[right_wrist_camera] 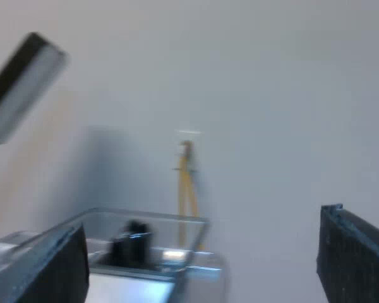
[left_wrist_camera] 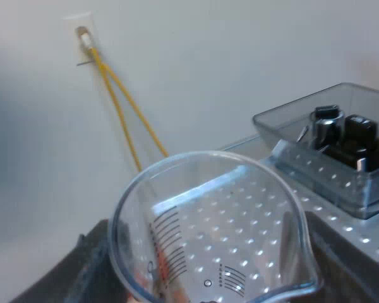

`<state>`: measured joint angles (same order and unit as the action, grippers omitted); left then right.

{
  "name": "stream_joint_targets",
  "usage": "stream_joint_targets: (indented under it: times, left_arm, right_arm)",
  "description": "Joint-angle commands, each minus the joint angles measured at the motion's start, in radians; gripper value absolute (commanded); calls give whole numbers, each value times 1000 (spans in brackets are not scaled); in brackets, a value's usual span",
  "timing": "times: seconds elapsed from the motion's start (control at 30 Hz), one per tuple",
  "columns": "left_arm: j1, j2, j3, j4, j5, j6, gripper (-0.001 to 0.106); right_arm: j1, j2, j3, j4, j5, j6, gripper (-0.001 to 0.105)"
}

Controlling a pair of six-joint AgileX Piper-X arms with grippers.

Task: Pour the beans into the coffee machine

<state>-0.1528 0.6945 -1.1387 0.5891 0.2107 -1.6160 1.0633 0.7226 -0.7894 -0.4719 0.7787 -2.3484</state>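
The left pincer [left_wrist_camera: 205, 255] pinches a clear, round-walled measuring glass [left_wrist_camera: 208, 221] between its two dark, matte fingers [left_wrist_camera: 69, 271], which press against opposite sides of the cup. The glass has a smooth, thick rim pinched out into a pouring lip, and fine black graduation lines, with some red marks, are printed on its wall. It is held over the brushed-metal top of the espresso machine [left_wrist_camera: 249, 148], whose rows of small perforations show through the transparent wall. Near the glass but apart from it stands the smoky, translucent plastic bean hopper [left_wrist_camera: 316, 107], box-shaped with rounded corners and an open top, with dark, glossy grinder parts [left_wrist_camera: 341, 129] sitting inside. Behind it, on a plain pale wall, two thin yellow cables [left_wrist_camera: 123, 120] run down from a white rectangular wall socket [left_wrist_camera: 82, 38]. The right pincer [right_wrist_camera: 202, 243] is spread wide, its ribbed black fingers [right_wrist_camera: 357, 259] well apart with nothing between them, facing the hopper's clear rim from nearby.
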Motion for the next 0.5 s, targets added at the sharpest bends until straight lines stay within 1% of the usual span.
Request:
stream_joint_targets:
  times: [0.03, 0.07, 0.1, 0.23, 0.27, 0.3, 0.37, 0.4, 0.43, 0.5]
  left_arm:
    - [-82, 73, -89, -10, -20, 29, 0]
    - [-104, 103, -124, -10, -22, 29, 0]
    - [-116, 125, -141, -10, -25, 29, 0]
    - [-158, 219, -243, -4, -54, 29, 0]
    - [-169, 251, -277, 6, -62, 29, 0]
    - [-174, 267, -290, 16, -62, 29, 0]
    - [-194, 334, -355, 53, -62, 29, 0]
    - [-197, 346, -374, 63, -62, 29, 0]
    - [-209, 387, -420, 85, -65, 29, 0]
    - [-211, 393, -433, 88, -66, 29, 0]
  right_arm:
    - [-61, -6, -10, -18, 5, 30, 75]
    - [-65, -6, -10, -18, 4, 50, 75]
    - [-65, -6, -10, -18, 5, 58, 75]
    - [-65, -2, -10, -15, -5, 72, 75]
    - [-65, -1, -10, -15, -14, 72, 75]
    - [-65, -1, -10, -15, -19, 75, 75]
    - [-65, -1, -10, -12, -53, 86, 75]
    - [-65, -1, -10, -12, -59, 86, 75]
    - [-65, -1, -10, -12, -67, 86, 75]
    - [-65, -1, -10, -12, -67, 86, 75]
